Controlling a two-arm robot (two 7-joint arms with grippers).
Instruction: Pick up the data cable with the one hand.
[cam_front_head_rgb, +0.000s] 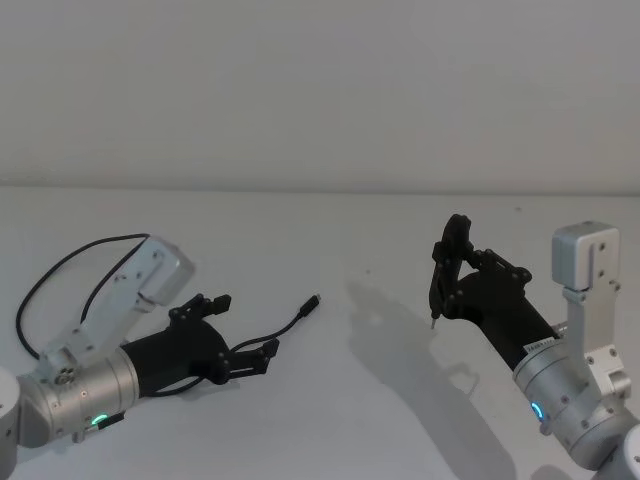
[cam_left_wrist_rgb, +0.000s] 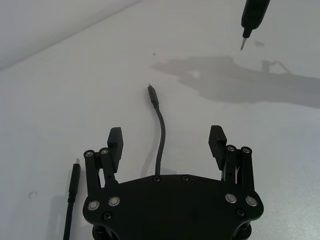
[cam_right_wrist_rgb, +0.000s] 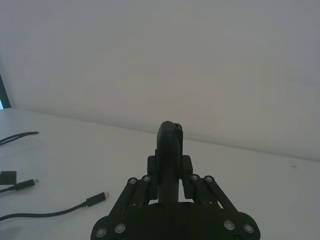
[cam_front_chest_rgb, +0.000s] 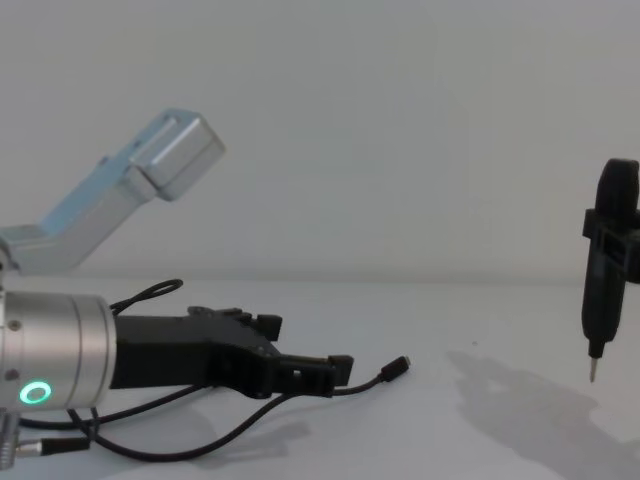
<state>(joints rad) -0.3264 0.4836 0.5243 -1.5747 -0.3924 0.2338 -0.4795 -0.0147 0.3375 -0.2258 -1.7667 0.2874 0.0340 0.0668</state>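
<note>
Straddling the data cable (cam_front_head_rgb: 292, 323) with the left gripper (cam_front_head_rgb: 246, 325) — fingers (cam_left_wrist_rgb: 116, 141) spread wide. Lying at the left front of the tabletop (cam_front_head_rgb: 380, 230), plug end pointing toward centre. Clamping a black pointed tool (cam_front_head_rgb: 440, 285) in the right gripper (cam_front_head_rgb: 462, 275) — fingers closed, near the right edge.

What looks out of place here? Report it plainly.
Nothing is spilled or damaged. One oddity: the right gripper is shut on a black pointed tool above the table, while the open left gripper straddles the data cable.
</note>
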